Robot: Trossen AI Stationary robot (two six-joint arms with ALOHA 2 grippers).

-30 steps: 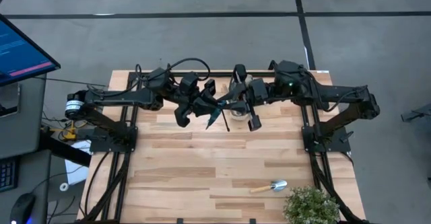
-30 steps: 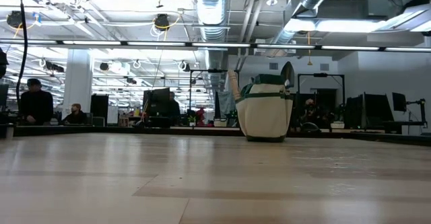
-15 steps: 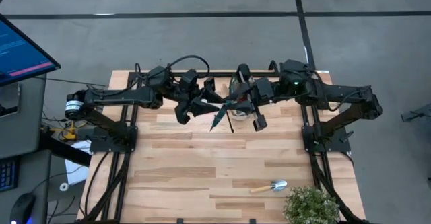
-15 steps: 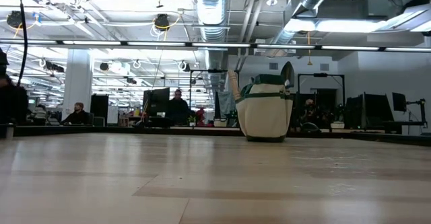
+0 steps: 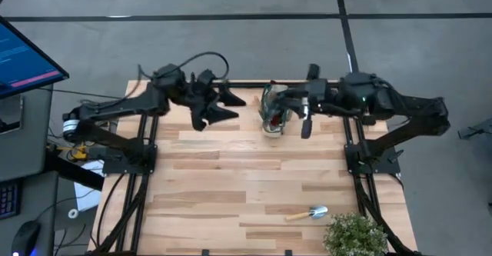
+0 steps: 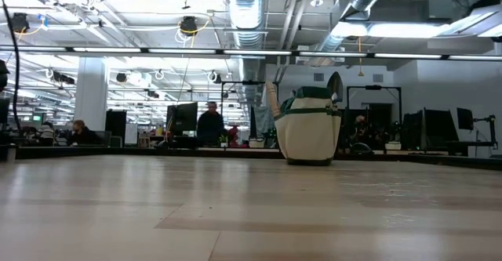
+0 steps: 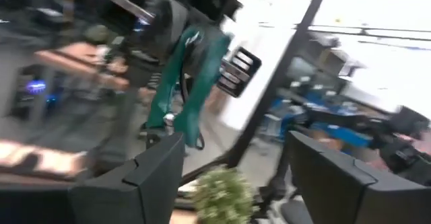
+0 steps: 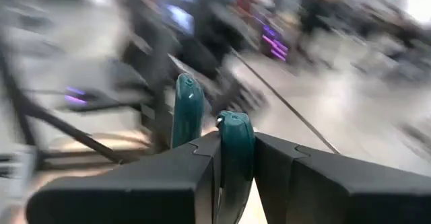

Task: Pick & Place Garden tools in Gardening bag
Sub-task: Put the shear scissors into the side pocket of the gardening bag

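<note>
The teal-handled pruning shears (image 8: 231, 140) are up in the air with my right gripper (image 8: 236, 158) shut on them, over the table's far middle (image 5: 286, 108). The left wrist view shows them too (image 7: 183, 76). My left gripper (image 5: 229, 106) stands open, left of the shears and apart from them, and nothing is between its fingers (image 7: 232, 167). The beige gardening bag (image 6: 309, 129) stands on its base at the far middle (image 5: 269, 111). A wooden handle (image 6: 272, 99) and a trowel blade (image 6: 335, 83) stick out of its top. Another trowel (image 5: 308, 213) lies flat near the front right. My right gripper pinches one teal handle of the shears (image 8: 232, 126) between its two fingers. The other handle (image 8: 188, 106) stands free beside one finger (image 8: 168, 177). The fingers reach in about level from the table's right side. The shears are lifted clear of the table.
A leafy potted plant (image 5: 355, 237) stands at the front right corner, just beside the loose trowel. The wide middle of the wooden tabletop (image 5: 231, 187) lies between the arms and the near edge. People sit and stand at desks in the room beyond the table (image 6: 210, 124).
My left gripper has opened, let go of the shears and drawn back toward the table's left and far edge. My right gripper, still shut on the shears, has turned and pulled back toward the right and far side, carrying them to the bag. The bag has stayed put.
</note>
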